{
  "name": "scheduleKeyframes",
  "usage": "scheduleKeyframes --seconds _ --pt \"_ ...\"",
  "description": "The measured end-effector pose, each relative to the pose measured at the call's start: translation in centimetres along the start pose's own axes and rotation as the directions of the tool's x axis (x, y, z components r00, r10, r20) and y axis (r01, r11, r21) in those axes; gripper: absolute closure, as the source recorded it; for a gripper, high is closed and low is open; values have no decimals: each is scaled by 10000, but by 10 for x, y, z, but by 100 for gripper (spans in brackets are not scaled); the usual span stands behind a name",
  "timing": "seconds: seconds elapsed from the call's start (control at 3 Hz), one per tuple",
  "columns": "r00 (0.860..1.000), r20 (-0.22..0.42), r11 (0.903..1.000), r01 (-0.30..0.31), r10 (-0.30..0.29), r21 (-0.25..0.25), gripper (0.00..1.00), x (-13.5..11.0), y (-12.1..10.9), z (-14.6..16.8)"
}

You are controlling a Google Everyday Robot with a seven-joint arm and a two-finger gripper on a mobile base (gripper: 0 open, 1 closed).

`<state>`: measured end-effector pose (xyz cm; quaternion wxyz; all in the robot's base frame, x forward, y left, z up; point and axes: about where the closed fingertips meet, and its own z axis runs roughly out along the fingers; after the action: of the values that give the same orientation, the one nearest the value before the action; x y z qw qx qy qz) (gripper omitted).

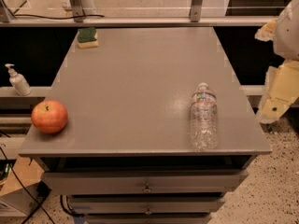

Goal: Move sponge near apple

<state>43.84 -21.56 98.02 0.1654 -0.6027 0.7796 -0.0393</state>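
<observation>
Beyond right edge, gripper (280,93), open; reach not begun. Next: cross to far-left-corner sponge (87,37), carry toward near-left-corner apple (49,116).

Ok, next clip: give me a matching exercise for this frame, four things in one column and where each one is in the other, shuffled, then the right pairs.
Things
1. sponge
2. apple
3. water bottle
4. gripper

Places
A. lying on its side, on the near right part of the table top
B. off the table top, beyond its right edge
C. at the far left corner of the table top
D. at the near left corner of the table top

Pairs: 1-C, 2-D, 3-A, 4-B
</observation>
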Motion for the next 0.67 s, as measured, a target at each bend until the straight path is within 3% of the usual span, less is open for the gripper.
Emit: scheduleKeyframes --seconds 0.67 --pt "9996 275 9999 44 -47 126 0 -4 -2 -1"
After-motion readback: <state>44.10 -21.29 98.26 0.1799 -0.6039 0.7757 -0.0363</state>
